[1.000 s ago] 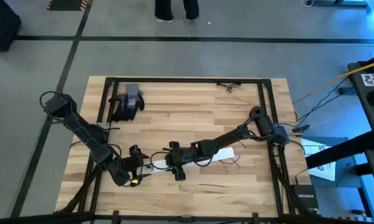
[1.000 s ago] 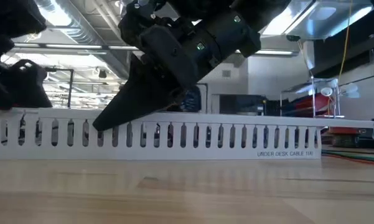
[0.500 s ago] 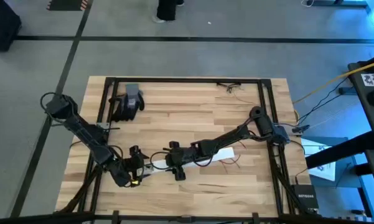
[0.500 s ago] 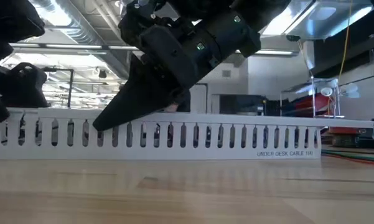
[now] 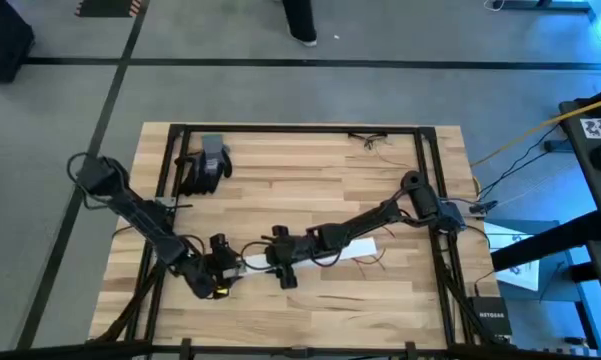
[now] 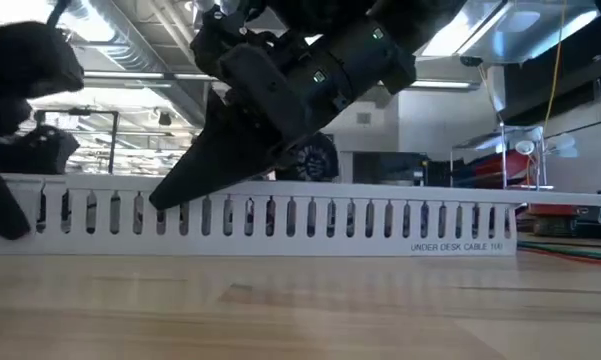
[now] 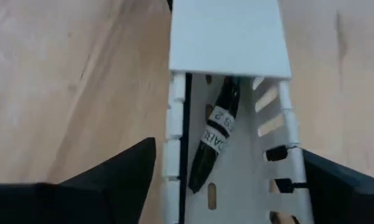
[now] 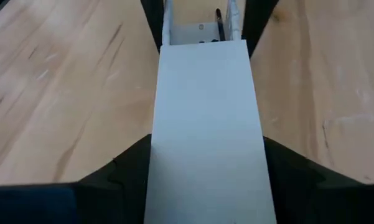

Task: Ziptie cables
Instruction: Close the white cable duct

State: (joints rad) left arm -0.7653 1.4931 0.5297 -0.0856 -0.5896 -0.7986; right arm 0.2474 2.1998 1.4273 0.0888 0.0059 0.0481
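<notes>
A long white slotted strip (image 5: 315, 254), a channel with a flat cover (image 8: 205, 118), lies on the table near its middle. Inside its open end lies a dark cable piece with a white label (image 7: 215, 140); a thin straight black line (image 7: 186, 130) runs along one wall, perhaps the ziptie. A tangle of thin dark wires (image 5: 370, 140) lies at the far edge. My left gripper (image 5: 225, 268) is open, its fingers either side of the channel's open end. My right gripper (image 5: 280, 264) is shut on the covered part. My left gripper: whether its fingers (image 7: 127, 171) touch the channel's walls, I cannot tell. My right gripper pinches the covered channel by its two long sides (image 8: 154, 155) between its two fingers, lying across it. The fingers (image 6: 195, 170) slant down from above. The channel rests on the table.
A pair of dark gloves with a grey cuff (image 5: 206, 163) lies at the far left of the table. A black frame (image 5: 280, 128) borders the tabletop. Thin reddish wire (image 5: 380, 260) trails by the strip's right end. A person's legs (image 5: 300, 22) show beyond the table.
My left gripper has moved toward the table's right edge and down, closing on the channel's open end; its finger now stands in front of that end in the low view. My right gripper has kept its hold.
</notes>
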